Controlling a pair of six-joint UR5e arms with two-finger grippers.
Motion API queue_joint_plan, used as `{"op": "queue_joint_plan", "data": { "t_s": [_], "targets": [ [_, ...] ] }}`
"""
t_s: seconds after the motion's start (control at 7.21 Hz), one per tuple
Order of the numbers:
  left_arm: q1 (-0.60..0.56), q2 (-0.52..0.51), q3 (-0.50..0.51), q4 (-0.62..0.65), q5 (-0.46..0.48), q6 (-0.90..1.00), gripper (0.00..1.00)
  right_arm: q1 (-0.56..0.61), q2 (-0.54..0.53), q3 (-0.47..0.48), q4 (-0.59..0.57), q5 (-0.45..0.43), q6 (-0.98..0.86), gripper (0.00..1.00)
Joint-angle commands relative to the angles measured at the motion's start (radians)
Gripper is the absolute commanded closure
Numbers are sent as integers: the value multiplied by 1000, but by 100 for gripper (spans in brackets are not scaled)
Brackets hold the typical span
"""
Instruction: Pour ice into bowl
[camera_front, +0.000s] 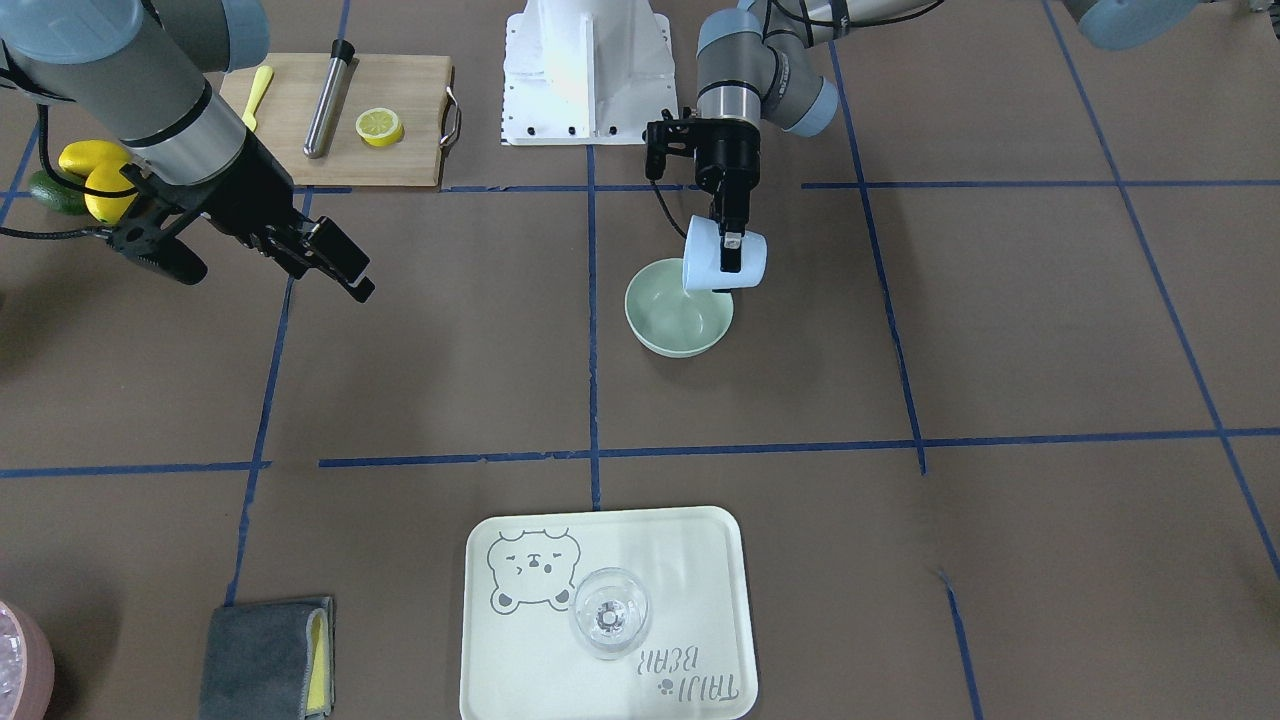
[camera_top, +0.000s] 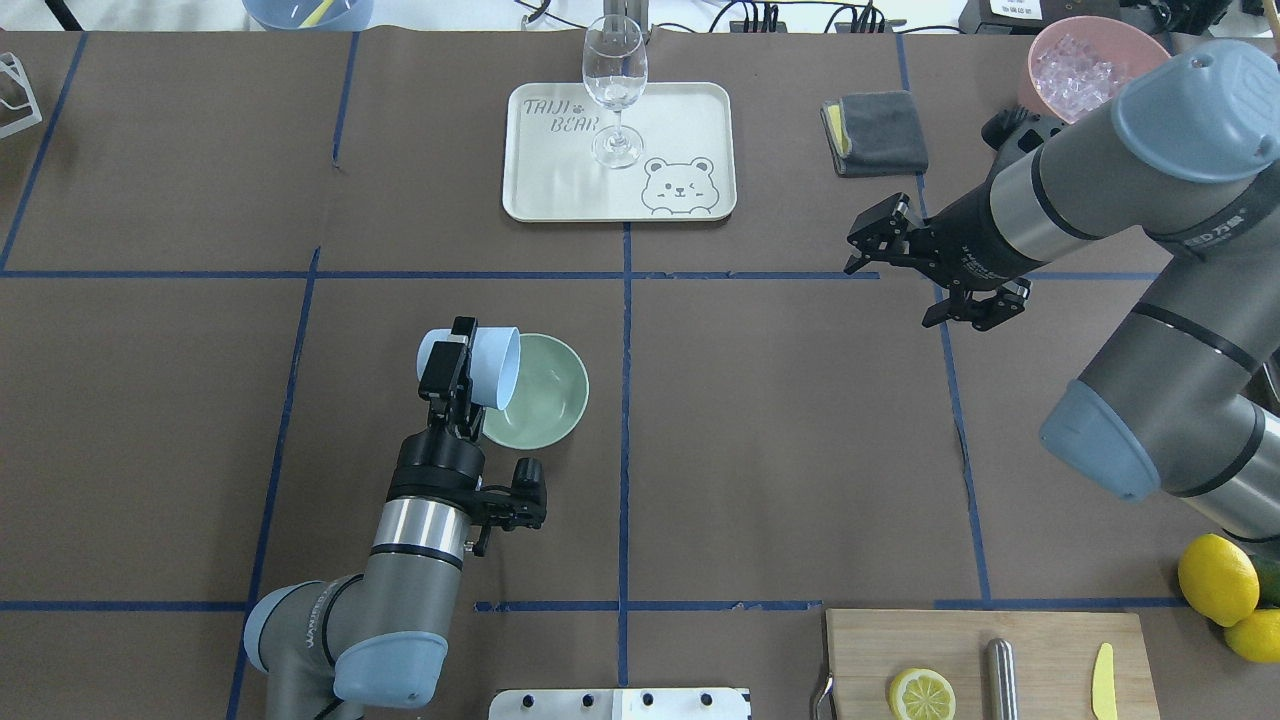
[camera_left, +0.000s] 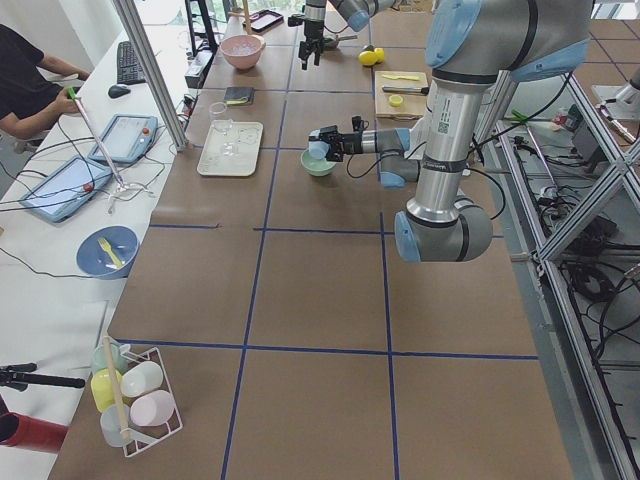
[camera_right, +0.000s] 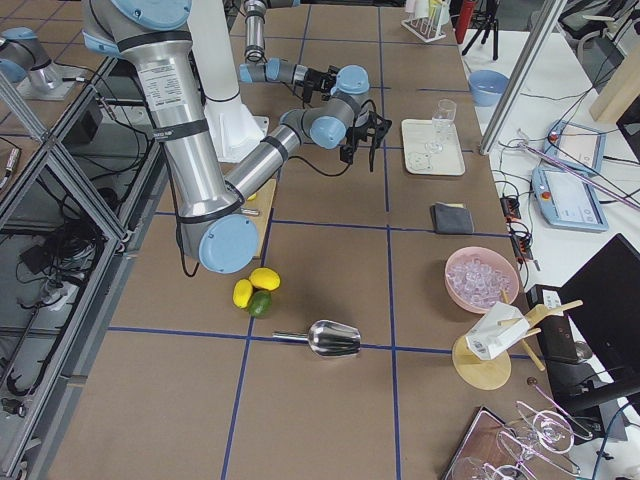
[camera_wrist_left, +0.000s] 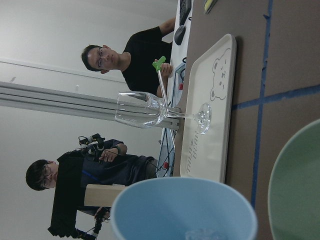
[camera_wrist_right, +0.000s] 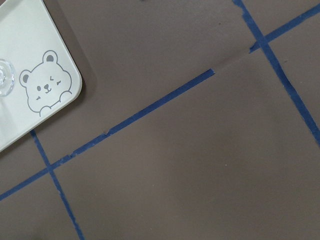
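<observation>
the worktop (camera_top: 780, 420) is a flat matte brown sheet, marked into big squares by thin blue tape lines. a pale wooden cutting board (camera_front: 410, 100) with a metal handle lies at the robot's edge. on it sit a half lemon showing its cut face, a brushed steel cylinder and a small yellow knife. at the far edge lies a cream plastic tray (camera_top: 700, 120), a rounded rectangle printed with a grey bear. a clear stemmed wine glass (camera_top: 614, 70) stands upright on it.

the bowl (camera_top: 550, 400) is round, smooth and mint green, and rests on the worktop near the middle tape line. the left end effector (camera_front: 730, 252) is clamped on a light blue cup (camera_top: 490, 365), one black finger pressed on its outer wall. the cup is plain and smooth, tipped onto its side, with its open mouth above the bowl's rim. the right end effector (camera_top: 865, 240) hangs over bare worktop well away from the bowl, its black fingers apart and holding nothing.

the ice (camera_wrist_left: 202, 234) shows in the left wrist view as a small glassy lump inside the cup, near its lip.
</observation>
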Motion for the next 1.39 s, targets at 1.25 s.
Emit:
{"op": "queue_joint_plan", "data": {
  "t_s": [1.25],
  "targets": [
    [-4, 15, -13, -4, 11, 76, 100, -1, 1, 0, -1, 0, 0, 0]
  ]
}}
